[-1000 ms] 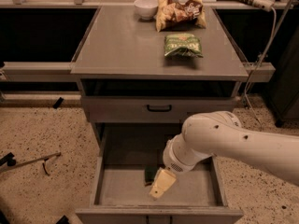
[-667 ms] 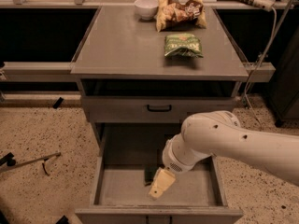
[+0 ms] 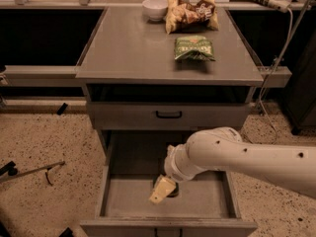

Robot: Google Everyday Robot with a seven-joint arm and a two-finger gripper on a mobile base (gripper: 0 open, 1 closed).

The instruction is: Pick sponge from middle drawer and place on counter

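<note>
Now your gripper (image 3: pixel 163 189) sits low in the middle drawer (image 3: pixel 207 202), with the sponge (image 3: pixel 175 191) at its 3 o'clock. Open or closed, you cannot tell. It is likely soft and light, so pinch its middle.

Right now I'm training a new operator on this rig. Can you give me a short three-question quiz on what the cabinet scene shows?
1. True or false: the gripper is down inside the open middle drawer.
2. Which item on the counter lies nearest its front edge? A) white bowl B) green snack bag C) brown and yellow chip bag
3. In one word: is the shallow drawer with the black loop handle open or shut?

Key: 1 true; 2 B; 3 shut.
</note>
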